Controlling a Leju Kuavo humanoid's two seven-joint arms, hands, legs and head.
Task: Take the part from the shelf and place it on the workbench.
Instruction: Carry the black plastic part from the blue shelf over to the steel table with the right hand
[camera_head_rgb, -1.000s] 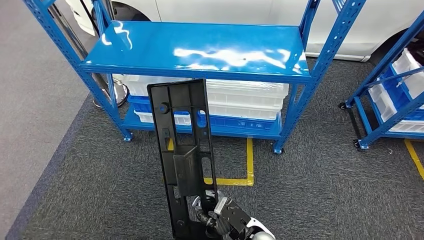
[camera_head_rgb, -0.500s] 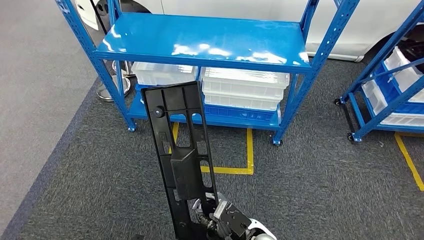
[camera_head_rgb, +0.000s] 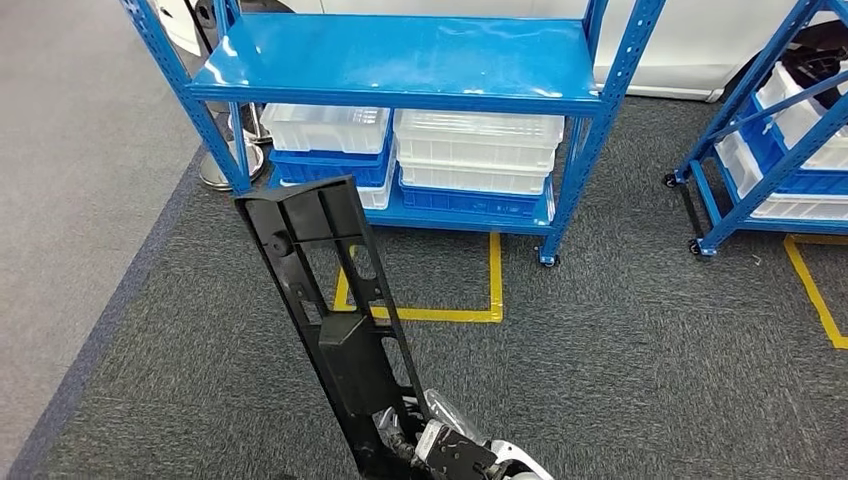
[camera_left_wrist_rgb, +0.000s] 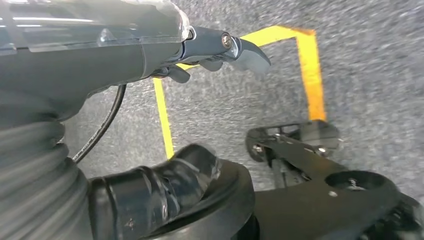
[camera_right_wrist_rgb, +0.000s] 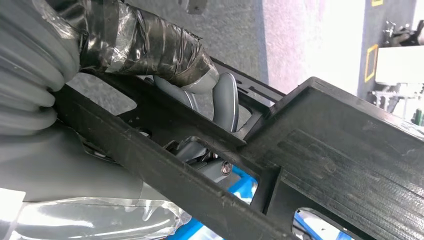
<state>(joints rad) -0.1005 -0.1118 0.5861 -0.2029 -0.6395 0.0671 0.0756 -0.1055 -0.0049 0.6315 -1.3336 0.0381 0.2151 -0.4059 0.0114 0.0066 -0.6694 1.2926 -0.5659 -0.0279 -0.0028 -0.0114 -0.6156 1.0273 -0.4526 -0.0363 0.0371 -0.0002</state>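
1. While the right robot hand grips its lower end, the long black plastic part stands nearly upright, tilted to the left, above the grey carpet.
2. The left robot hand holds nothing, its fingers open over yellow floor tape.
3. The blue shelf stands beyond, with white bins on its lower level.

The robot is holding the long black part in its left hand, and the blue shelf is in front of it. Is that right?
Not quite. The right hand holds the black part, as the head view and right wrist view show. The left hand holds nothing. The blue shelf is indeed in front.
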